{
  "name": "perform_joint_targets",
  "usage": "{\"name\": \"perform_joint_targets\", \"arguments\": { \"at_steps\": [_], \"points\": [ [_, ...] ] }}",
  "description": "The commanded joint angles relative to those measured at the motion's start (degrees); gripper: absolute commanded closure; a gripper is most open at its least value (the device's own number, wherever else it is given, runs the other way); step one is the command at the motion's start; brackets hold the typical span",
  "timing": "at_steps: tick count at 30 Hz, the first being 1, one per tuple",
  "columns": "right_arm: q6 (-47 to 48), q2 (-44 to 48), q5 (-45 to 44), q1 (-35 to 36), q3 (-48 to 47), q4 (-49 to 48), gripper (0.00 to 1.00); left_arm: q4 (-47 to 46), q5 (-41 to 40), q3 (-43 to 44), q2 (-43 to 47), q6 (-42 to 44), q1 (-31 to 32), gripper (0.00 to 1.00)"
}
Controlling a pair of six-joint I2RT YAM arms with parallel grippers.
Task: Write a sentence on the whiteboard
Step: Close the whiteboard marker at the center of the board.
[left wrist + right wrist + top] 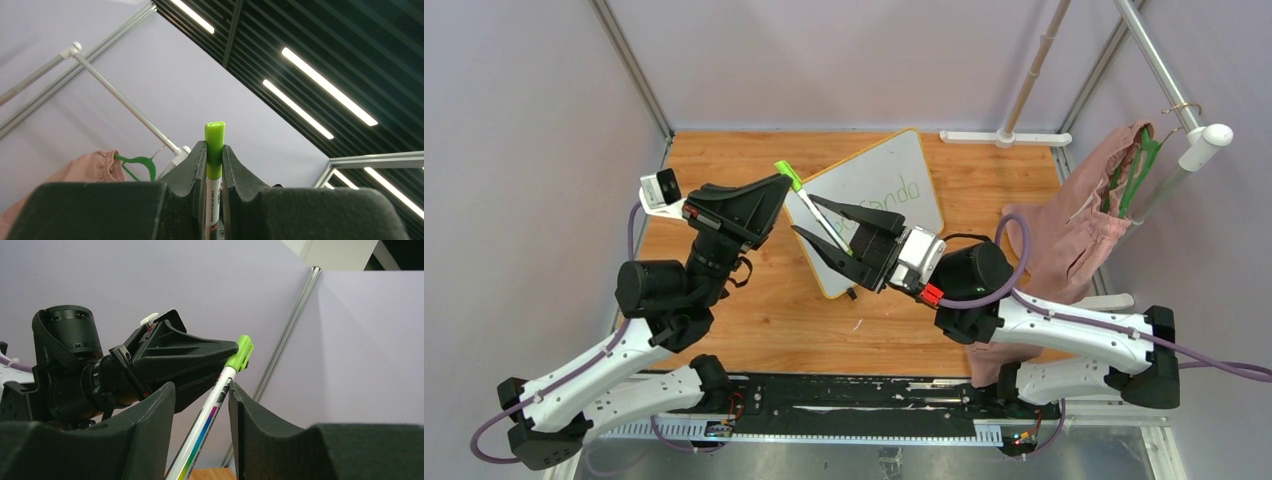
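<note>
The whiteboard (871, 166) lies on the wooden table at the back centre, tilted. Green lettering of the sentence (892, 198) shows on it, partly hidden behind my right gripper, so I cannot read it whole. A white marker with a green cap (814, 207) is held in the air above the board's left edge. My left gripper (784, 181) is shut on the cap end (215, 142). My right gripper (812, 218) is open, its fingers either side of the marker's barrel (212, 410); the barrel leans against the right finger (240, 410).
A pink garment (1069, 225) on a green hanger (1136, 170) hangs from a white rail at the right. A white stand base (1004, 138) sits at the table's back edge. Metal frame posts (629, 65) rise at the back corners.
</note>
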State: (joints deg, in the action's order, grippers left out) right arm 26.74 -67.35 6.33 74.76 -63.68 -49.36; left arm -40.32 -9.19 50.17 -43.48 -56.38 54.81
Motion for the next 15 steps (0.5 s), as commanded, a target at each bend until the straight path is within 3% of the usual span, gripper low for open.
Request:
{"name": "perform_joint_targets", "arguments": {
  "at_steps": [1, 15],
  "points": [
    [-4.7, 1.4, -0.8, 1.6, 0.6, 8.4, 0.53, 1.8, -0.7, -1.3, 0.4, 0.9, 0.7, 1.0],
    [-18.2, 7.1, -10.5, 1.5, -1.1, 23.0, 0.49, 1.8, -3.7, -4.1, 0.9, 1.0, 0.7, 1.0]
  ]
}}
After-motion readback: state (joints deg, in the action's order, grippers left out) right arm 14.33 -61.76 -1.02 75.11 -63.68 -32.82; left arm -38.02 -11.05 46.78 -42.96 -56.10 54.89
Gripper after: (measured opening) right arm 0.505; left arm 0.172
